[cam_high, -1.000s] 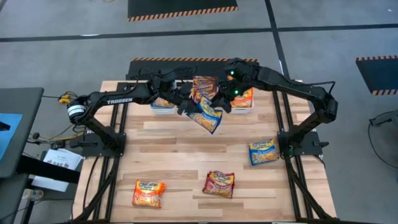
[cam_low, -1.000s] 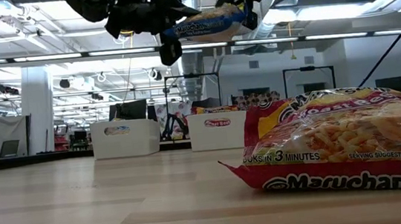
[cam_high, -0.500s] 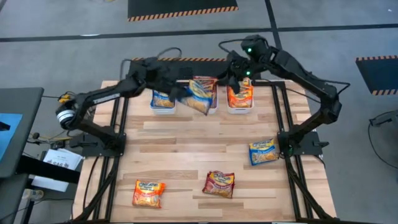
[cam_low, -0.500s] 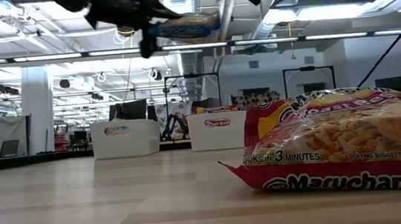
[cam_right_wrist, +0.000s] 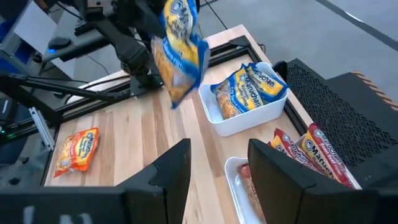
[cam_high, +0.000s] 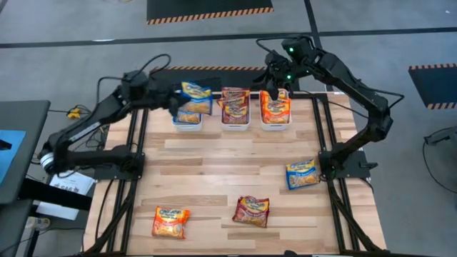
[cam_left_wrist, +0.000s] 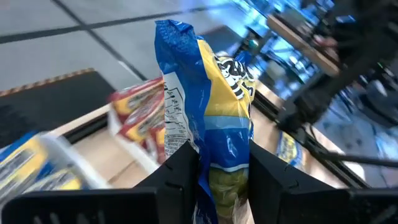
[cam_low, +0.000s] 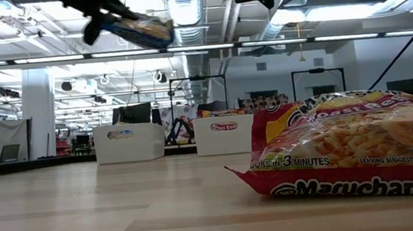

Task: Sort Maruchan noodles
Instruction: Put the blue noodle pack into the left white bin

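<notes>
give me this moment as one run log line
left tool: holding blue packet over left bin | right tool: open, empty, above right bin

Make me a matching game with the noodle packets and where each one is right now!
Things:
1. blue packet
2. maroon packet
3. orange packet
4. right gripper

Places:
A. front left of the table
B. front middle of the table
C. above the right bin
D. in the left gripper

Pairs: 1-D, 2-B, 3-A, 4-C

grey floor (cam_high: 86, 43), striped black mat (cam_high: 207, 10)
</notes>
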